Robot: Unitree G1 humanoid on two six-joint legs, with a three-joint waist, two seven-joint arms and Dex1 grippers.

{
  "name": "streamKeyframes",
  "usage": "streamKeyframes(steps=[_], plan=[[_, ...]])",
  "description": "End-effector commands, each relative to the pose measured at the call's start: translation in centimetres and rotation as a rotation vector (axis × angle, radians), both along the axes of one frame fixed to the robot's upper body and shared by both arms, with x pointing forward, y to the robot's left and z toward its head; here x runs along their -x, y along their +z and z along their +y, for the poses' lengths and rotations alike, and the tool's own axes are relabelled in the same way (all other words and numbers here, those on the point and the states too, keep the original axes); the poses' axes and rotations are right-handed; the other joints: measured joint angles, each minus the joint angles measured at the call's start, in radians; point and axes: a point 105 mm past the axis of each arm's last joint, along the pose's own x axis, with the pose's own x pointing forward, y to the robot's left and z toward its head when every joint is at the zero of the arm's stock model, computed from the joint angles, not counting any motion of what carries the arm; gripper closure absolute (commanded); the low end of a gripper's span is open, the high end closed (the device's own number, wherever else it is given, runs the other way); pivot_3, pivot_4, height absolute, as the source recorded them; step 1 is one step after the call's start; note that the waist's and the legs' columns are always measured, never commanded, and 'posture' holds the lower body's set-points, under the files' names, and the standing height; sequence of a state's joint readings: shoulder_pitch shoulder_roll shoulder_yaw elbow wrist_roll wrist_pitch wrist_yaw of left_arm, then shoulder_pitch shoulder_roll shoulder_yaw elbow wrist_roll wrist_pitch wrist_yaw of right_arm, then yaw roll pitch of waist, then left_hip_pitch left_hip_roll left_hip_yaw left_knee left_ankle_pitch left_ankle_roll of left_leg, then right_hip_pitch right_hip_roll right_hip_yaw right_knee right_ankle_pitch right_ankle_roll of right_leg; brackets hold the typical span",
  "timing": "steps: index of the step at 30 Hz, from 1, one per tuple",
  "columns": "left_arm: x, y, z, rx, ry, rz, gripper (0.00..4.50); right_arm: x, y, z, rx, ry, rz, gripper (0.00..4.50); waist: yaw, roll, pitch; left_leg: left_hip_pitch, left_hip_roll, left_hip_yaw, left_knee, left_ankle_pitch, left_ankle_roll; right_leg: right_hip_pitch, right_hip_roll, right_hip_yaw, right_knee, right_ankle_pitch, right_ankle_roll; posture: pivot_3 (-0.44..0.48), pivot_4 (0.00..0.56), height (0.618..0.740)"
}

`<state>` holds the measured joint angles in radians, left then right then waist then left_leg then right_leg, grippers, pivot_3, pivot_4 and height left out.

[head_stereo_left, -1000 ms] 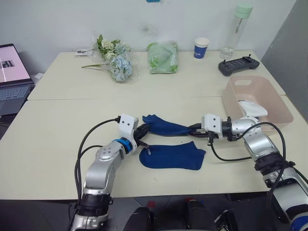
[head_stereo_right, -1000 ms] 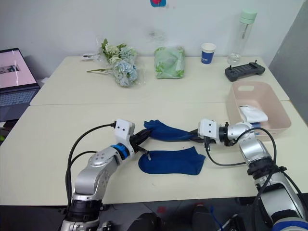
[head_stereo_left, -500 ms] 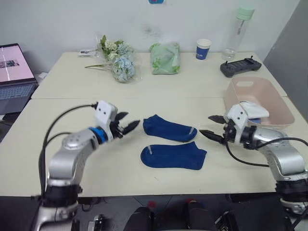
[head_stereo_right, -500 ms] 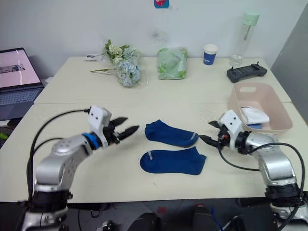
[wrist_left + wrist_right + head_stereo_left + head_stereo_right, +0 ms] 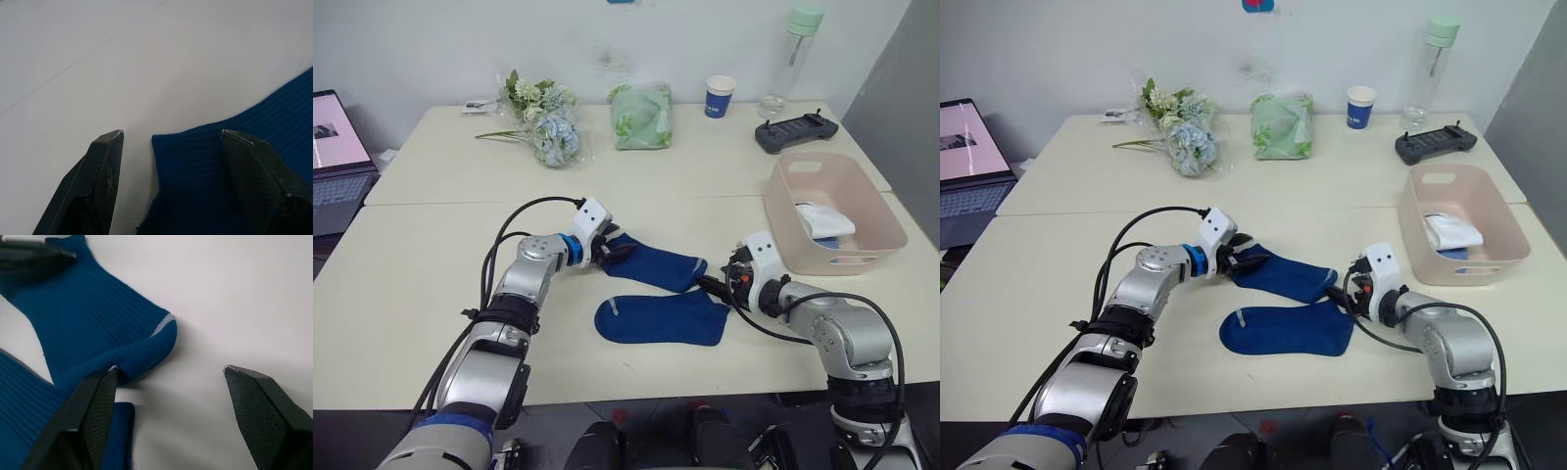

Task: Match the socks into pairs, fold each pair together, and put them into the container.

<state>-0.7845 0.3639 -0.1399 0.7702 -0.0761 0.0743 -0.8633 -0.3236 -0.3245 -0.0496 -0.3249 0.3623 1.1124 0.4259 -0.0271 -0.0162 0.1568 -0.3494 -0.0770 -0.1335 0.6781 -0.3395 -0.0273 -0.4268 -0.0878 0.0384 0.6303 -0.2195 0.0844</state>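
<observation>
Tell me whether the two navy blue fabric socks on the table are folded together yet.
Not folded. The far navy blue sock and the near navy blue sock each lie spread flat on the table, side by side.

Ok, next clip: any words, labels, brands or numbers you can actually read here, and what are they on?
None can be read.
Blue cup: a pale mark on its side, too small to read.
Laptop: its screen is lit, content too blurred to read.
Blue thing on the wall: cut off by the picture's edge, no text legible.
Bottle, controller, tub, navy socks: no print visible.
</observation>
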Motion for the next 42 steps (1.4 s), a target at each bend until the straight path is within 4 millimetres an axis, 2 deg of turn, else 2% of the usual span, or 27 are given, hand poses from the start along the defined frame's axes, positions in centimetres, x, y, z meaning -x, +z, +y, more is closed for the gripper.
streamKeyframes(steps=[1, 7, 8, 15, 20, 23, 28, 37, 40, 42], plan=[[-0.3, 1.0, 0.0, -0.015, -0.021, -0.037, 2.4, -0.5, 1.6, 0.5, -0.053, 0.005, -0.047, 2.1, -0.001, 0.0, 0.0, 0.0, 0.0, 0.0, 0.0, 0.0, 0.0, 0.0, 0.0, 0.0, 0.0, 0.0, 0.0, 0.0, 0.15, 0.74], [-0.2, 1.5, 0.7, 0.001, -0.004, -0.048, 4.3, -1.1, 1.9, 0.9, -0.079, 0.015, -0.044, 4.24, -0.003, 0.0, 0.0, 0.0, 0.0, 0.0, 0.0, 0.0, 0.0, 0.0, 0.0, 0.0, 0.001, 0.0, 0.0, 0.0, 0.15, 0.74], [-0.2, 1.6, 0.9, 0.004, 0.002, -0.049, 4.48, -1.3, 1.9, 0.8, -0.076, 0.015, -0.047, 4.47, -0.003, 0.0, 0.0, 0.0, 0.0, 0.0, 0.0, 0.0, 0.0, 0.0, 0.0, 0.0, 0.001, 0.0, 0.0, 0.0, 0.15, 0.74], [0.7, 2.5, 1.4, 0.09, 0.077, -0.022, 4.48, -3.2, 3.1, -0.2, -0.071, -0.001, -0.091, 4.47, -0.005, 0.0, 0.0, 0.0, 0.001, 0.0, 0.0, 0.0, 0.0, -0.001, 0.0, 0.001, 0.001, 0.0, 0.0, 0.0, 0.15, 0.74], [1.9, 2.0, 1.8, 0.09, 0.113, -0.011, 4.48, -3.8, 3.6, -0.3, -0.089, 0.014, -0.078, 4.47, -0.005, 0.0, 0.0, 0.0, 0.001, 0.0, 0.0, 0.0, 0.0, -0.001, 0.0, 0.001, 0.001, 0.0, 0.0, 0.0, 0.15, 0.74], [2.0, 1.9, 1.8, 0.102, 0.134, -0.008, 4.5, -3.7, 3.8, 0.1, -0.131, 0.013, -0.064, 3.89, -0.004, 0.0, 0.0, 0.0, 0.001, 0.0, 0.0, 0.0, 0.0, -0.001, 0.0, 0.001, 0.001, 0.0, 0.0, 0.0, 0.15, 0.74], [2.2, 2.0, 1.2, 0.113, 0.139, -0.011, 4.5, -3.2, 2.8, 1.5, -0.167, 0.005, -0.007, 2.15, -0.004, 0.0, 0.0, 0.0, 0.002, 0.0, 0.0, 0.0, 0.0, -0.001, 0.0, 0.001, 0.002, 0.0, 0.0, 0.0, 0.15, 0.74], [2.2, 1.9, 1.3, 0.106, 0.141, -0.009, 4.5, -2.8, 1.9, 2.4, -0.166, 0.004, 0.029, 2.15, -0.005, 0.0, 0.0, 0.0, 0.001, 0.0, 0.0, 0.0, 0.0, -0.001, 0.0, 0.001, 0.002, 0.0, 0.0, 0.0, 0.15, 0.74], [2.2, 2.0, 1.4, 0.104, 0.143, -0.013, 4.5, -2.7, 2.2, 2.7, -0.192, 0.01, 0.019, 2.8, -0.005, 0.0, 0.0, 0.0, 0.001, 0.0, 0.0, 0.0, 0.0, -0.001, 0.0, 0.001, 0.002, 0.0, 0.0, 0.0, 0.15, 0.74], [2.2, 2.1, 1.4, 0.102, 0.142, -0.014, 4.5, -2.7, 2.4, 2.8, -0.195, 0.013, 0.014, 3.49, -0.005, 0.0, 0.0, 0.0, 0.001, 0.0, 0.0, 0.0, 0.0, -0.002, 0.0, 0.001, 0.002, 0.0, 0.0, 0.0, 0.15, 0.74]])
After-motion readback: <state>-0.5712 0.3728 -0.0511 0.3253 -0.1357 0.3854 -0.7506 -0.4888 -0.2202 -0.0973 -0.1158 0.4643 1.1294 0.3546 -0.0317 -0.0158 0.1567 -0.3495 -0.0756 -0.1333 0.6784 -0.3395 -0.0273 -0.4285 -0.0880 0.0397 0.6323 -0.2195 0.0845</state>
